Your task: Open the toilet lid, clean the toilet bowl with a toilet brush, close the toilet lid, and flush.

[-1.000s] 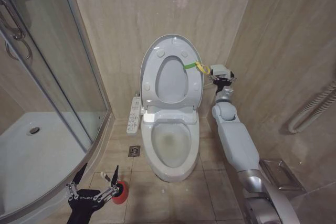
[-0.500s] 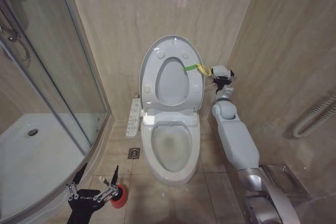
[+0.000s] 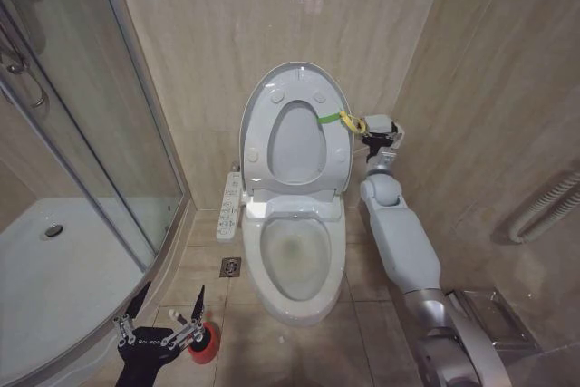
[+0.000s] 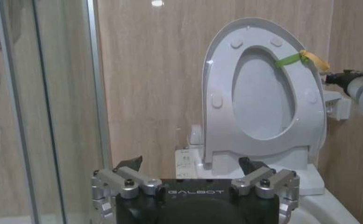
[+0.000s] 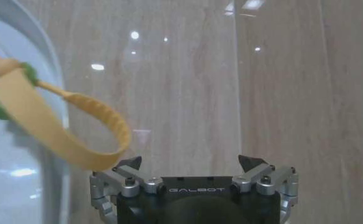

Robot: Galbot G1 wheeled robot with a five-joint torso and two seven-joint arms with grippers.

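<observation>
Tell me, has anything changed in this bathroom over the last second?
Hardly. The right end effector has edged slightly toward the yellow loop on the raised lid, open and holding nothing. The whole picture shifted a little, so the camera moved. The left end effector stays open by the red brush holder; the bowl is uncovered as before.

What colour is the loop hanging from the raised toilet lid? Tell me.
Yellow, tied to a green band on the toilet lid; the loop shows best in the right wrist view.

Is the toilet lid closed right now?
No, the toilet lid stands raised against the wall, leaving the toilet bowl open below it.
</observation>
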